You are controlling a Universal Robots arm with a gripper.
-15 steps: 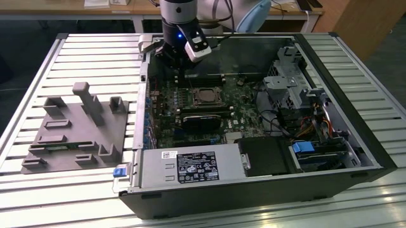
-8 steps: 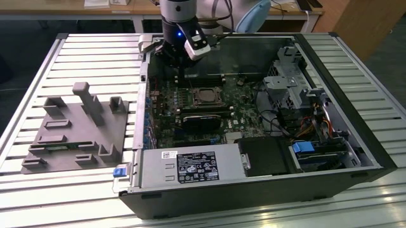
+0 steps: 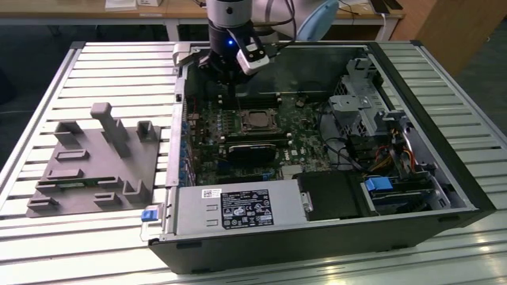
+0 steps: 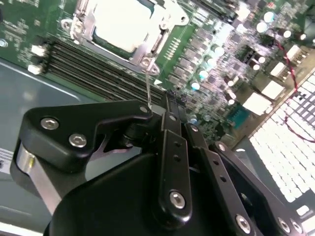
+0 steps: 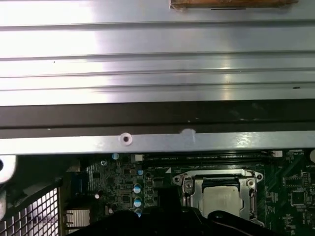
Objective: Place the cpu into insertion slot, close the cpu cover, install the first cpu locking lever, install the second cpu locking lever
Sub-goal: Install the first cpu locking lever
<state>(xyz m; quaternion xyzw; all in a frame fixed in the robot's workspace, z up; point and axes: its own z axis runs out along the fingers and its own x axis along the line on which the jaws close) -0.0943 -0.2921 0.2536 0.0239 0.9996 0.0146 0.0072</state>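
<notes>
- My gripper [image 4: 167,105] hangs low over the board, near the socket. It is together.
- A thin locking lever [image 4: 148,83] stands up from the socket corner towards it, and I judge it unlatched.
- Beyond, the cpu [image 4: 120,22] lies in the insertion slot [image 5: 198,196] with the cpu cover [image 5: 189,196] down. The levers remain.

Near the black gripper [image 4: 168,101], the cpu [image 4: 123,24] gleams pale silver inside its silvery cpu cover [image 4: 78,24] (green motherboard [image 4: 24,29] around).

Printed label [image 3: 246,209] on the grey power supply [image 3: 190,209], lettering apparently too small to read
</notes>
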